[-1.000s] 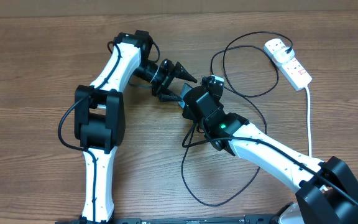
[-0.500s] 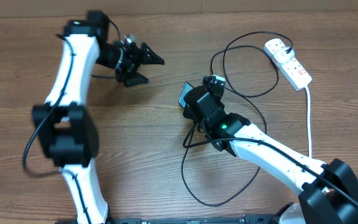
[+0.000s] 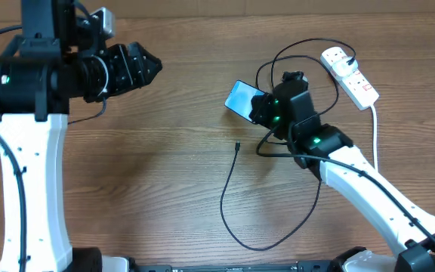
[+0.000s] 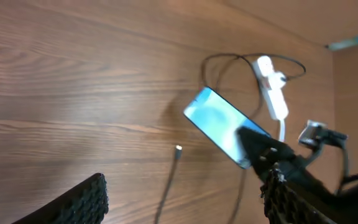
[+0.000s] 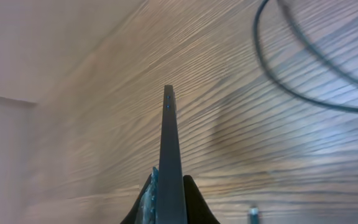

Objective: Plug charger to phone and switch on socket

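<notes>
Overhead: phone (image 3: 241, 98) in right pincer (image 3: 257, 108); socket (image 3: 351, 75) red marks illegible.

We count 1 phone (image 3: 242, 98), 1 black charger cable (image 3: 225, 204) w/ 1 connector tip (image 3: 237, 146), 1 white power strip (image 3: 351, 75) and 1 thick white cord (image 3: 375, 143). Also 2 robot arms, so 2 grippers: left gripper (image 3: 148, 66), right gripper (image 3: 258, 107). All on 1 wooden table (image 3: 165, 189).

A brown wood-grain table (image 3: 165, 189) fills nearly the whole overhead frame. Along the upper edge of the frame runs a paler tan strip (image 3: 240, 4).
</notes>
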Tool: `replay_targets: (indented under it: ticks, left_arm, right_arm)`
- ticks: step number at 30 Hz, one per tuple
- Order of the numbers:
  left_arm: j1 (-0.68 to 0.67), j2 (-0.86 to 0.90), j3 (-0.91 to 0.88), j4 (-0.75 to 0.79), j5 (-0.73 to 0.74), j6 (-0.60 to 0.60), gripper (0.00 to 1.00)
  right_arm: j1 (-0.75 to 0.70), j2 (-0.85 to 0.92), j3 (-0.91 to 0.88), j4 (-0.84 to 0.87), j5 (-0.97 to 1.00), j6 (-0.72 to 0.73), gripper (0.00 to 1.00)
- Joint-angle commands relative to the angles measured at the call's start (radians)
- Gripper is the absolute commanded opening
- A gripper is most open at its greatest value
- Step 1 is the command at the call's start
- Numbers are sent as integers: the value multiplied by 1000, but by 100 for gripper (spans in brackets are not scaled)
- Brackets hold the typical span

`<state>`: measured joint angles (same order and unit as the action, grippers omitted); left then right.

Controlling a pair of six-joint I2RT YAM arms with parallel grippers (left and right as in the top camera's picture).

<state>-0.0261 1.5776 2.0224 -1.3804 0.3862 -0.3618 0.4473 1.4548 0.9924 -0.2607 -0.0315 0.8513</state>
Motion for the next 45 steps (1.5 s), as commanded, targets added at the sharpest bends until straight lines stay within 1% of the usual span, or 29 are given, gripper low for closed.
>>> replay_targets:
  ticks: [1,4,7,8,10,11,13,15,18,19,20,22,24,26,39,45]
  left_arm:
    - [-6,-20,11,-10,-109,18,76]
    - [-6,-18,11,-16,-108,18,79]
    - [-6,-16,11,-16,-107,18,86]
    - [-6,-15,11,-16,-105,18,87]
    - [-6,-15,11,-16,-105,18,87]
    - [-7,-15,11,-16,-105,18,85]
    - [-7,-15,11,-15,-105,18,80]
    - [-7,-14,11,-15,-105,18,77]
    - [-7,-14,11,-14,-105,14,77]
    - [-7,-13,11,-14,-105,1,79]
    - [-7,-13,11,-14,-105,-13,83]
    - [-7,-13,11,-9,-105,-43,88]
    - [-7,-12,11,-6,-105,-58,100]
    - [-7,-11,11,-7,-105,-72,100]
    - [-7,-11,11,-7,-105,-72,100]
    - [-7,-11,11,-7,-105,-72,100]
  right_arm:
    - [-45,-39,24,51,-215,94,4]
    - [-68,-39,24,82,-292,140,4]
    - [-77,-39,24,99,-328,175,4]
    - [-77,-39,24,100,-330,186,4]
    - [-77,-39,24,99,-330,201,4]
    - [-77,-39,24,99,-330,201,4]
    - [-77,-39,24,95,-331,244,4]
    - [-77,-39,24,98,-349,292,4]
    - [-77,-39,24,103,-383,366,4]
    - [-77,-39,24,103,-390,381,4]
    - [-77,-39,24,103,-401,407,4]
    - [-77,-39,24,103,-420,436,4]
    - [-77,-39,24,107,-436,444,4]
    - [-77,-39,24,111,-446,443,4]
    - [-76,-39,24,110,-446,443,4]
    - [-73,-39,24,124,-505,463,4]
